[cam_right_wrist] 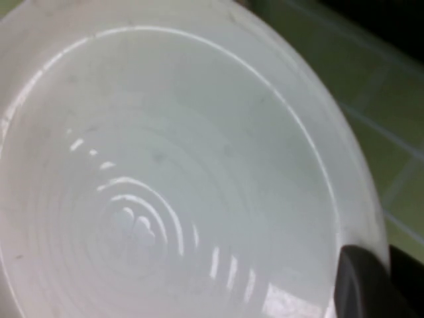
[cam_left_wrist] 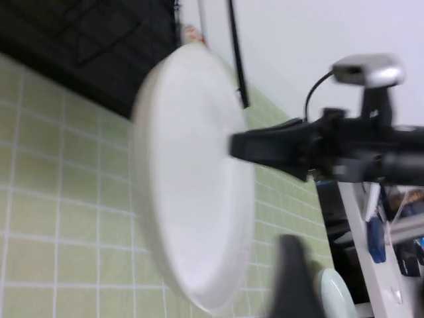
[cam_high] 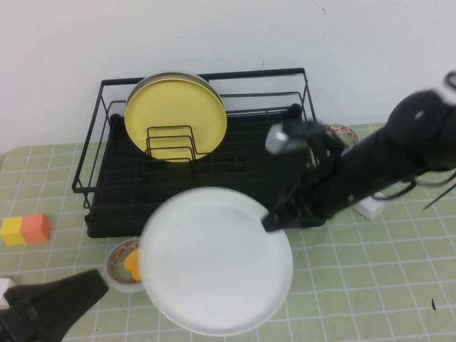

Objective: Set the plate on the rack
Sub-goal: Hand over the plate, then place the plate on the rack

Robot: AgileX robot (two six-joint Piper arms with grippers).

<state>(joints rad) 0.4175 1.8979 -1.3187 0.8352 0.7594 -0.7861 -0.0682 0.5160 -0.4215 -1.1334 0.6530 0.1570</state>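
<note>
The white plate (cam_high: 214,260) hangs tilted above the table, just in front of the rack (cam_high: 96,192). My right gripper (cam_high: 274,219) is shut on the plate's right rim, one finger over the rim and one under it. The right wrist view shows the plate's inner face (cam_right_wrist: 165,165) with my right gripper (cam_right_wrist: 384,278) pinching its edge. The left wrist view shows the plate (cam_left_wrist: 192,192) edge-on, with the right arm holding it. My left gripper (cam_high: 89,288) hangs high at the front left of the table, apart from the plate.
A yellow plate (cam_high: 174,114) stands upright in the rack's back left dividers. A small patterned bowl (cam_high: 120,265) sits under the white plate's left edge. Yellow and orange blocks (cam_high: 25,229) lie at far left. A white block (cam_high: 374,206) and another bowl (cam_high: 343,133) sit right of the rack.
</note>
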